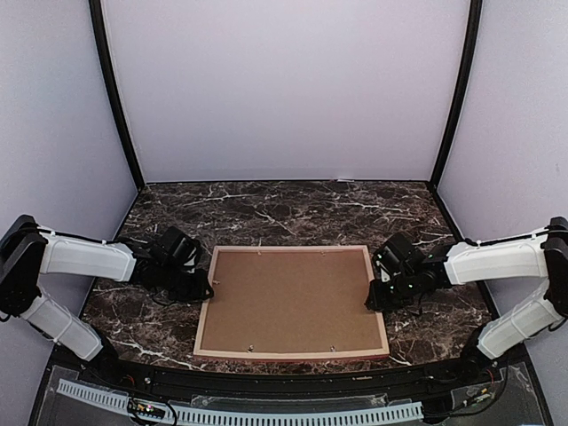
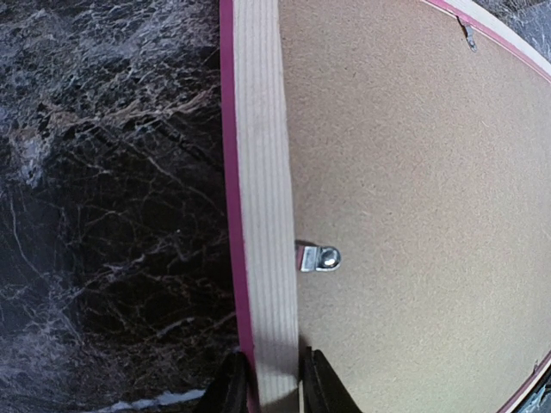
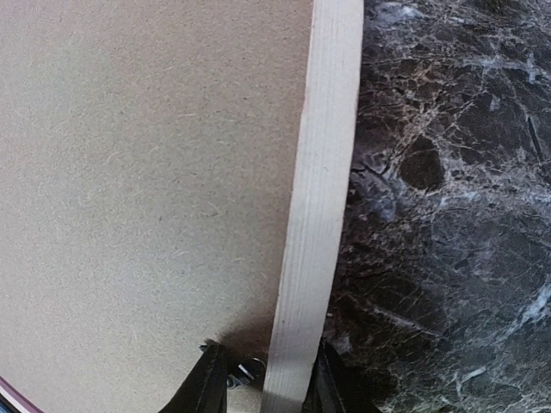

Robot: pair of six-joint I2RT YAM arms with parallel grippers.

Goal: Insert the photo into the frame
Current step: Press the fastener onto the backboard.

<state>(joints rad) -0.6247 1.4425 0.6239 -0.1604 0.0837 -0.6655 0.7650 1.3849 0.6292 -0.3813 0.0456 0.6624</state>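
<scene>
The frame (image 1: 291, 352) is seen lying face down at the centre of the tabletop (image 1: 266, 209), its long axis running left to right in the overhead view. It is filled by a brown backing panel (image 1: 291, 297). The photo is not visible in any view, and whether it lies under the panel cannot be told.

The left claw (image 2: 269, 379) is closed narrowly on the frame's left short rail, just below a small metal tab (image 2: 320, 257). The right claw (image 3: 267, 379) straddles the right short rail at the bottom of its wrist view, with a gap left on the panel side, so a firm grip cannot be confirmed. Each arm is placed at its own short end, neither one nearer. No brand, label or writing can be read.
</scene>
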